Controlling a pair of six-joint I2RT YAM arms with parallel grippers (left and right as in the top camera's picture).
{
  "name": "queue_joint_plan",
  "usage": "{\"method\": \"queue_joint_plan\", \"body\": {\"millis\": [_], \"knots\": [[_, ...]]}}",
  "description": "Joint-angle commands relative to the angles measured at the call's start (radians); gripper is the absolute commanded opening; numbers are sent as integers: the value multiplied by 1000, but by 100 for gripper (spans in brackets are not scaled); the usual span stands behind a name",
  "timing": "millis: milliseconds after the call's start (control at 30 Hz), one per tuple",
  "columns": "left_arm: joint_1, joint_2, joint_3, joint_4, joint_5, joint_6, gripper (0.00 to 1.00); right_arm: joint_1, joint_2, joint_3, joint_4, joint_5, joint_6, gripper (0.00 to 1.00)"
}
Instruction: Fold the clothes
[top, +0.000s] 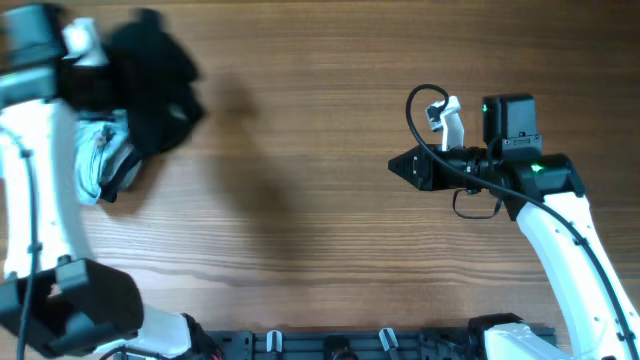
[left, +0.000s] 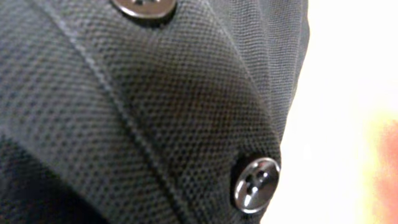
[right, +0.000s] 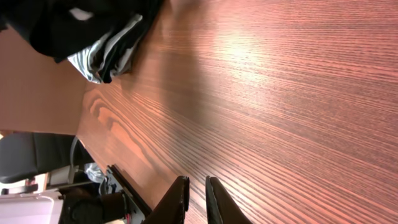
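Observation:
A black knit shirt (top: 155, 85) hangs bunched at the far left of the table, raised off it by my left gripper (top: 95, 50). The cloth hides the fingers. The left wrist view is filled with this black fabric (left: 155, 112) and two dark buttons, one low on the right (left: 256, 185). Under it lies a pale striped garment (top: 100, 155), crumpled. Both show far off in the right wrist view, the black shirt (right: 74, 22) above the striped garment (right: 106, 53). My right gripper (top: 393, 166) hovers right of centre, fingers together and empty (right: 197, 186), pointing left.
The wooden table (top: 320, 230) stretches between the two arms. A black rail with brackets (top: 330, 342) runs along the front edge. A dark chair (right: 31, 155) stands beyond the table edge in the right wrist view.

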Motion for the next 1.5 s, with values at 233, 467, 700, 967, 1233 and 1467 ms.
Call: {"method": "queue_joint_plan", "body": {"millis": [233, 467, 700, 967, 1233, 1467], "knots": [[302, 172, 16, 144, 40, 45, 95, 0, -5, 6, 2, 11, 32, 13], [364, 206, 16, 15, 14, 44, 100, 0, -5, 6, 0, 11, 39, 13], [401, 18, 92, -56, 14, 49, 100, 0, -6, 6, 3, 12, 34, 10], [259, -249, 127, -143, 259, 472, 100, 0, -76, 32, 10, 185, 73, 8], [-246, -484, 127, -331, -154, 353, 100, 0, -319, 151, 14, 350, 45, 29], [-401, -559, 127, -442, -214, 298, 100, 0, -420, 151, -6, 351, 47, 100]]}}
